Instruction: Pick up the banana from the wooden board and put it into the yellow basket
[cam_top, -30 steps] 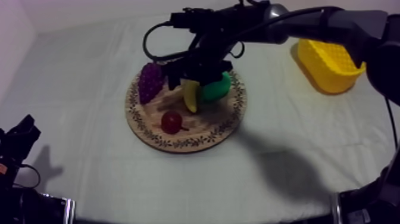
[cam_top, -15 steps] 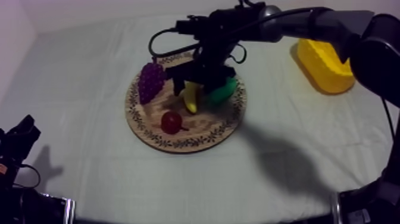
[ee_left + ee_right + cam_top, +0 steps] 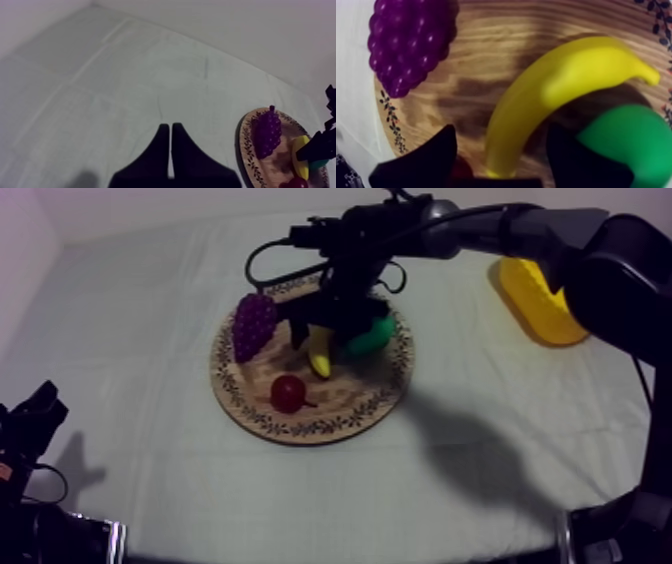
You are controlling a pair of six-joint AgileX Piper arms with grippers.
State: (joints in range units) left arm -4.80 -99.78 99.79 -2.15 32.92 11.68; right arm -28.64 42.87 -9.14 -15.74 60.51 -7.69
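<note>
The yellow banana [image 3: 320,353] lies on the round wooden board [image 3: 350,403] between the purple grapes [image 3: 252,326] and the green pear [image 3: 372,338]. My right gripper [image 3: 325,326] hangs low over the banana. In the right wrist view its black fingers [image 3: 431,160] stand apart, one on each side of the banana [image 3: 561,82], with small gaps to it, so my right gripper [image 3: 502,131] is open. The yellow basket [image 3: 545,303] stands at the far right. My left gripper [image 3: 171,150] rests shut on nothing, low at the left [image 3: 35,423].
A small red fruit [image 3: 288,393] sits at the board's front. Grapes [image 3: 406,45] and pear [image 3: 631,145] flank the banana closely. The left wrist view has the board [image 3: 244,150] with grapes [image 3: 267,134] off to its side. Bare cloth lies between board and basket.
My right gripper has come down closer over the banana and shifted slightly. The green pear has shifted a little; the other fruit and my left arm have not moved.
</note>
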